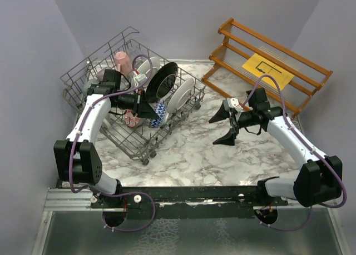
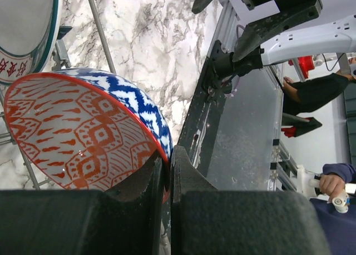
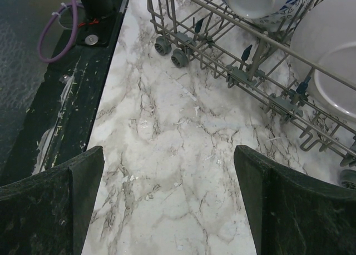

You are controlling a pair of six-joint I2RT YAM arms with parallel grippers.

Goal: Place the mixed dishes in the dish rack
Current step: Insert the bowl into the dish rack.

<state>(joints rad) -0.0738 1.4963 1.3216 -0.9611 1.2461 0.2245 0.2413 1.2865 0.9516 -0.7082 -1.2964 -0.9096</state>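
Left wrist view: left gripper (image 2: 169, 169) pinches the bowl (image 2: 83, 133) by its rim, tipped on edge over the rack (image 1: 119, 134) (probably to slot it between tines). Right gripper (image 1: 227, 124) hangs nearby, jaws wide and empty.

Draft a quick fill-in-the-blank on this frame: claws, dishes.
1. The left claw pinches the rim of a red and blue ____.
2. The right claw hangs ____ and empty over the marble table.
3. The yellow sheet lies on the wooden ____.
4. The black-rimmed plate stands in the dish ____.
Missing: bowl; open; shelf; rack.
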